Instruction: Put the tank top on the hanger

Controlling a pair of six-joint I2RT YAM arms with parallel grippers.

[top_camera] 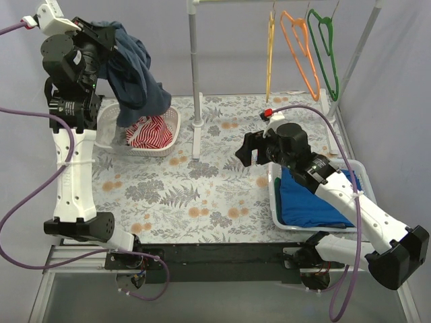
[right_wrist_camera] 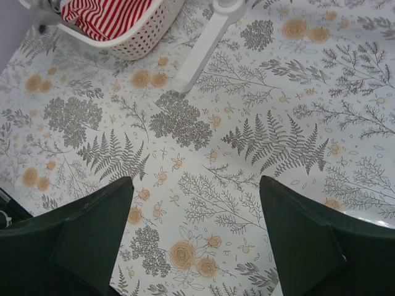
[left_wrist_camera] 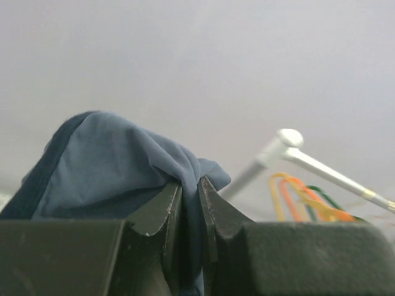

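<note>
While the tank top (top_camera: 135, 74) is pinched tight in the left claw (left_wrist_camera: 188, 185) and hangs long-ways down over the basket (top_camera: 174, 121), the yellow hanger (top_camera: 270, 57) is seen at about 3 o'clock from it, on the rail (left_wrist_camera: 327, 172). The right claw (top_camera: 246, 153), spread wide, is found nearer that hanger.

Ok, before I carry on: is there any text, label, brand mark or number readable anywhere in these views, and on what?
No readable text in any view.
The tank top shows no tag or print.
The striped cloth and the blue folded cloth carry no lettering.
The tablecloth has a floral pattern only.
The left gripper and right gripper show no legible markings.
</note>
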